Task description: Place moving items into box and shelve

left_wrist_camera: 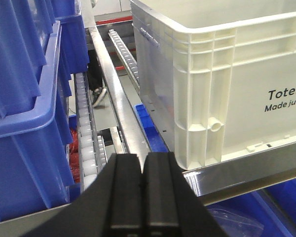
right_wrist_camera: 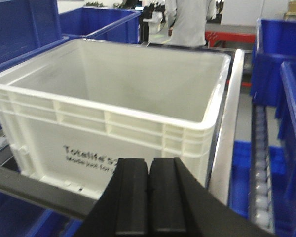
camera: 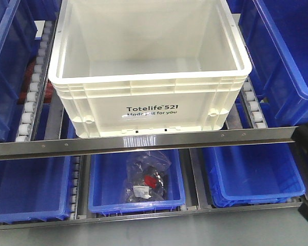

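Closed, empty left hand (left_wrist_camera: 142, 197) and right hand (right_wrist_camera: 149, 202) sit before the white box (camera: 149, 102), which rests on the shelf rail (camera: 143, 141), seemingly shelved; no moving items visible

Warehouse picking area — roller-track flow rack (camera: 30, 110), blue bins (camera: 136, 182), white crate (camera: 149, 66) on shelf rail

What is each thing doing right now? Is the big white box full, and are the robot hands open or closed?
White crate: on the shelf rollers, upright, looks empty.
Left gripper: fingers shut, holding nothing.
Right gripper: fingers shut, holding nothing.
Middle blue bin below: holds a clear plastic bag of parts.
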Tool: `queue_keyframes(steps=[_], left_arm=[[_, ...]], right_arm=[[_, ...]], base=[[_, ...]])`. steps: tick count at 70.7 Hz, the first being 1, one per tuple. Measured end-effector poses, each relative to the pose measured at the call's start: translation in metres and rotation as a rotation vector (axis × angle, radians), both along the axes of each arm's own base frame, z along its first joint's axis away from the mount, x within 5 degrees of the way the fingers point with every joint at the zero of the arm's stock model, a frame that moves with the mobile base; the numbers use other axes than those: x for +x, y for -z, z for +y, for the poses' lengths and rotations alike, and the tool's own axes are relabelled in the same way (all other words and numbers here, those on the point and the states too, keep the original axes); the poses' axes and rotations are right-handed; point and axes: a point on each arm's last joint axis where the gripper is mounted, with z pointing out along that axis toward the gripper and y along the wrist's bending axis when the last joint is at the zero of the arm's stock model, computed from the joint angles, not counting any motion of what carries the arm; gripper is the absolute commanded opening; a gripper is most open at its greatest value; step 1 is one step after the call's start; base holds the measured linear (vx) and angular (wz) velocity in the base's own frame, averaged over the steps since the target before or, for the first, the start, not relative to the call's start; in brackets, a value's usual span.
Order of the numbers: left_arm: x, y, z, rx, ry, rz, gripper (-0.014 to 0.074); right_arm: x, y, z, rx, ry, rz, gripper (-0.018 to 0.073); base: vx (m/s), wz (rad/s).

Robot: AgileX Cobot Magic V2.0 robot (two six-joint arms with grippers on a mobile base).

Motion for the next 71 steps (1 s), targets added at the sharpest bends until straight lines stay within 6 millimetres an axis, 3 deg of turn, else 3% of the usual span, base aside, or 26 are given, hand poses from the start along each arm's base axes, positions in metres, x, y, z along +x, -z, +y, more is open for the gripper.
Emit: queue_keyframes(steps=[6, 19, 24, 71], left_arm=[[0.000, 0.000, 0.000, 0.000, 0.000, 0.000, -0.0006], [0.000, 0.000, 0.000, 0.000, 0.000, 0.000, -0.0006], [0.000, 0.000, 0.000, 0.000, 0.000, 0.000, -0.0006], [0.000, 0.000, 0.000, 0.000, 0.000, -0.002, -0.0006]], right_arm=[[-0.002, 0.015, 0.003, -0.012, -0.035, 0.036, -0.0008], [-0.015, 0.074, -0.003, 0.052, -0.051, 0.020, -0.0008], [-0.021, 0.089, -0.006, 0.097, -0.051, -0.011, -0.0008], [-0.027, 0.094, -0.010, 0.111, -0.046, -0.023, -0.0008]], base=[[0.00, 0.00], [0.00, 0.00], [0.00, 0.00], [0.00, 0.00]])
